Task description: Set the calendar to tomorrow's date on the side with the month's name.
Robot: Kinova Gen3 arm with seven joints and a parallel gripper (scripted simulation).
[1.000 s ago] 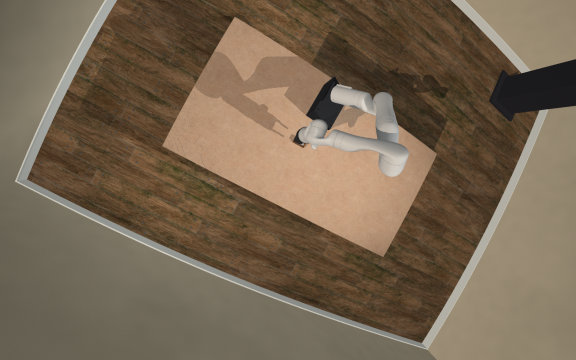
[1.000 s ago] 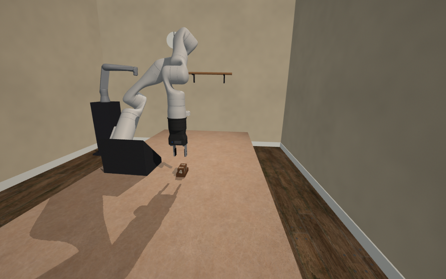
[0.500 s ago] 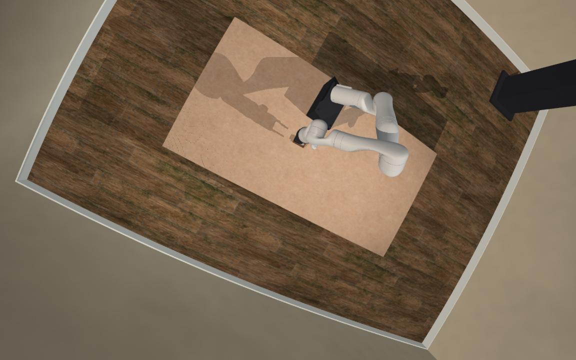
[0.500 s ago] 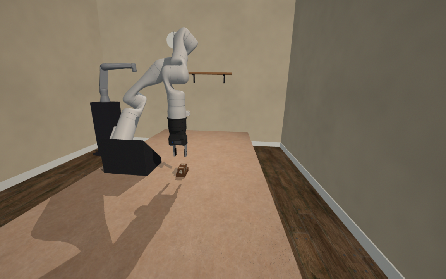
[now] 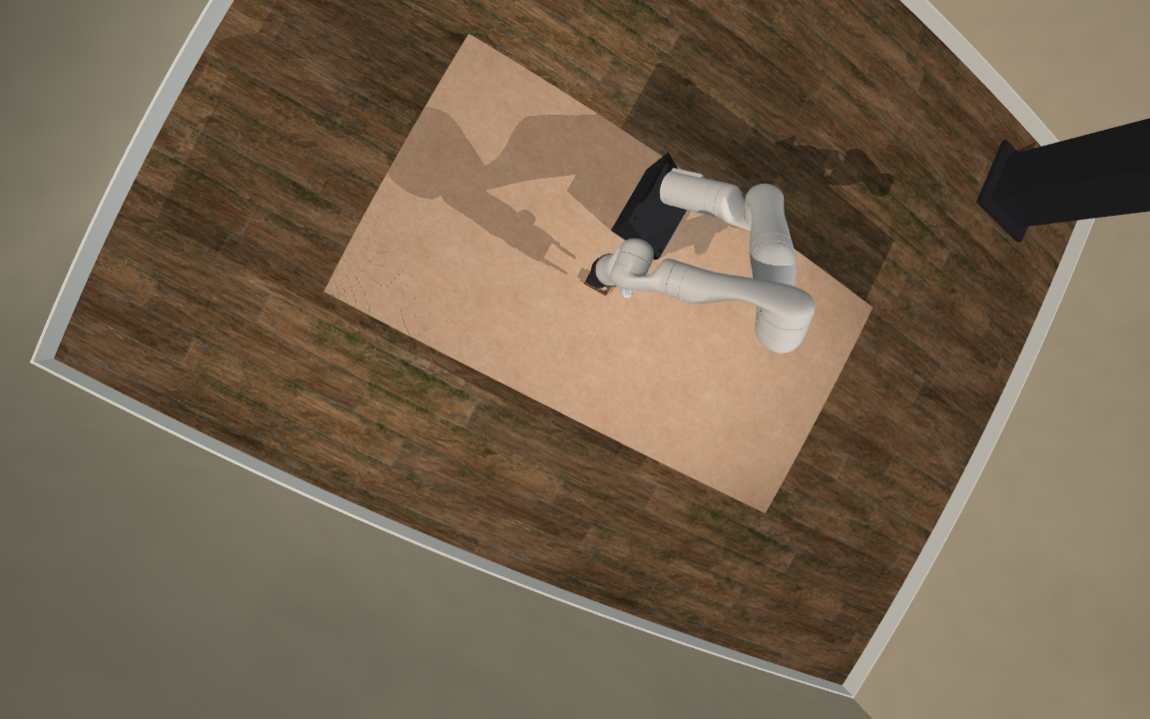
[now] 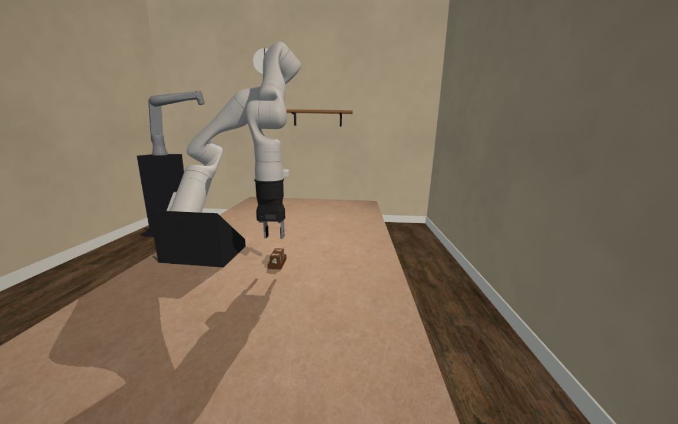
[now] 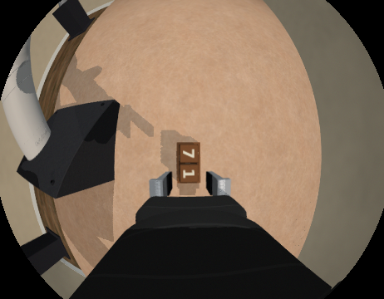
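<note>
Two brown cubes sit side by side in a small brown tray (image 6: pixel 276 266). In the wrist view the upper cube (image 7: pixel 189 153) shows a white 7 on top and the lower cube (image 7: pixel 189 173) shows a white 1 on top, both digits turned sideways. In the exterior view the near cube (image 6: pixel 274 260) shows a 4 on its end face. The month's name and the front digits are not visible. My gripper (image 6: pixel 273 237) (image 7: pixel 189 179) is open and empty, pointing down above the tray, with a finger to either side of the cubes' row. In the top view the arm mostly hides the tray.
The arm's black base block (image 5: pixel 651 210) (image 6: pixel 193 237) (image 7: pixel 88 145) stands on the table (image 5: pixel 561 358) (image 6: pixel 341 316) close to the tray. A second, grey arm (image 6: pixel 157 118) on a black pedestal (image 6: pixel 159 184) (image 5: pixel 1097 170) stands beyond the table. A shelf (image 6: pixel 323 111) is on the far wall.
</note>
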